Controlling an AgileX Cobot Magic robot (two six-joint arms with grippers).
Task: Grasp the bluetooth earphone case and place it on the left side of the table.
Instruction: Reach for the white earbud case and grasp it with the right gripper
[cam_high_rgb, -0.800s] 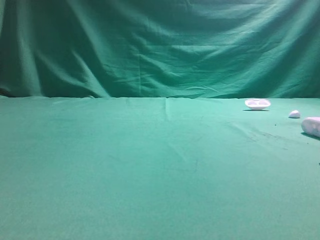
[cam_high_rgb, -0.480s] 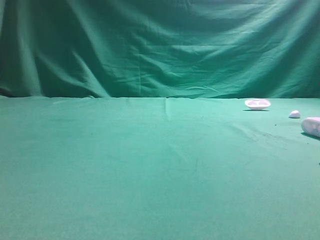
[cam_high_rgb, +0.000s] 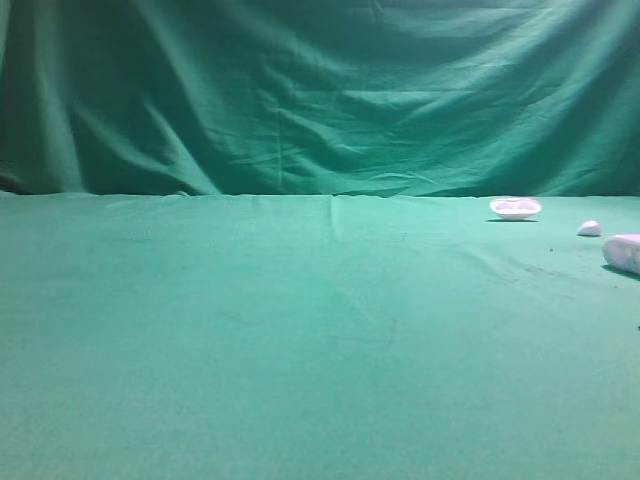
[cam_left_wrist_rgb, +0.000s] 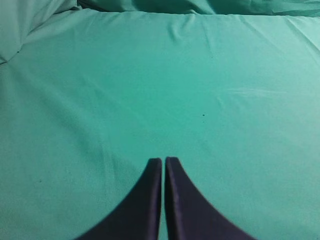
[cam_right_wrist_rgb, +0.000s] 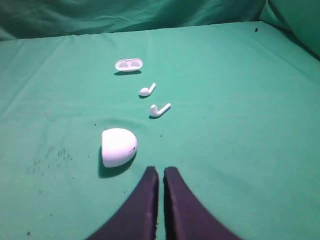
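1. Exterior high: nothing has shifted since earlier; the bluetooth earphone case (cam_high_rgb: 624, 253) lies at the table's (cam_high_rgb: 300, 340) right edge, a dish-like piece (cam_high_rgb: 515, 207) and small white piece (cam_high_rgb: 589, 229) behind it.
2. Left wrist: left gripper (cam_left_wrist_rgb: 163, 161) pressed together over bare cloth.
3. Right wrist: right gripper (cam_right_wrist_rgb: 161, 171) pressed together, case (cam_right_wrist_rgb: 118, 146) just ahead-left; two earbuds (cam_right_wrist_rgb: 160, 109) beyond.

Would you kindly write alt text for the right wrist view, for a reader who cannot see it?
The shut right gripper points at a white bluetooth earphone case lying just ahead and slightly left on the green table. Beyond it lie two loose white earbuds and, farthest, a shallow white tray with two hollows.
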